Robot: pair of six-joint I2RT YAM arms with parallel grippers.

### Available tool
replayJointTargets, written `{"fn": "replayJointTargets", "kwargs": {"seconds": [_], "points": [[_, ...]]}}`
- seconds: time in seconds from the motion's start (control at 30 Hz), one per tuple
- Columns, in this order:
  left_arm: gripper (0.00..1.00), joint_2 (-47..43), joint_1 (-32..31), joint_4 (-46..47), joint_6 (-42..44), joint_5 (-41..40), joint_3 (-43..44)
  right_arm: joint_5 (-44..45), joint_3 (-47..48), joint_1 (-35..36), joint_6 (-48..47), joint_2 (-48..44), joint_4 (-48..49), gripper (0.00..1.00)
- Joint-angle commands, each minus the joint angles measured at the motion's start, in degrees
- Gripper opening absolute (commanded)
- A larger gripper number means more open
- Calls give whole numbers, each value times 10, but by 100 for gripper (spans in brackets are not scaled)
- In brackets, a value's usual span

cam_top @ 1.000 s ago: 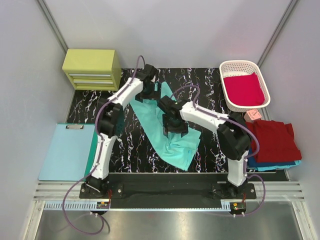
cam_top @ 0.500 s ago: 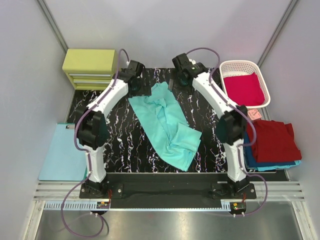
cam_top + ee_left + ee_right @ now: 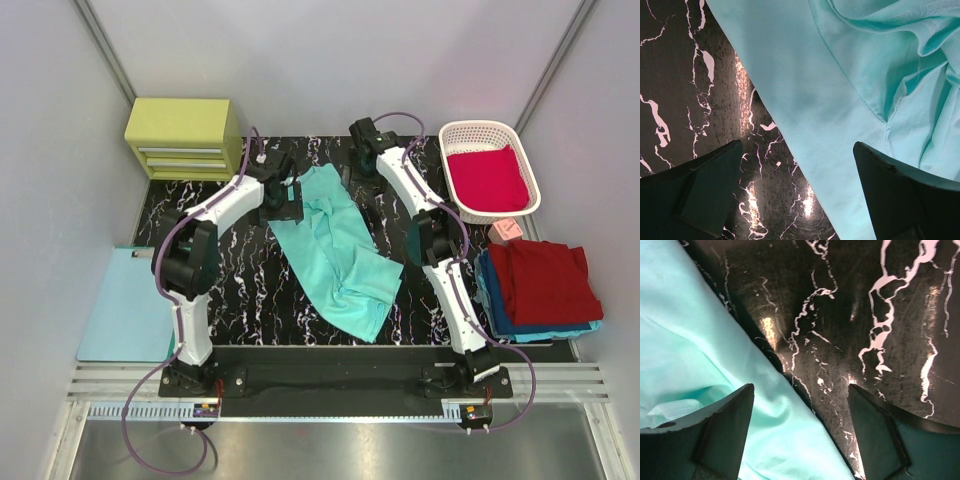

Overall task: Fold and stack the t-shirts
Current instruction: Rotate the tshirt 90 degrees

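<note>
The left fingers [image 3: 700,195] and right fingers [image 3: 720,440] are spread, holding nothing. The mint-teal t-shirt [image 3: 830,90] lies crumpled on the desk [image 3: 865,315], its edge running between each pair, seemingly just below their tips.

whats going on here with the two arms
The robot is working on a mint-teal t-shirt lying rumpled on the black table. The left gripper and right gripper hover open at its far end, neither holding cloth. A dark red shirt tops the folded stack at right; a crimson shirt lies in the white basket.
</note>
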Motion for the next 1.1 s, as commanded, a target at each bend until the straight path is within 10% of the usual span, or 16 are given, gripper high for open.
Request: {"fn": "replayJointTargets", "kwargs": {"seconds": [0.0, 0.87, 1.07], "points": [[99, -1, 0, 24, -18, -16, -5, -27, 30, 3, -14, -6, 1, 82], [97, 43, 0, -1, -34, -32, 2, -107, -12, 9, -9, 34, 45, 75], [93, 80, 3, -11, -16, -19, 43, -85, -44, 2, -10, 28, 43, 40]]}}
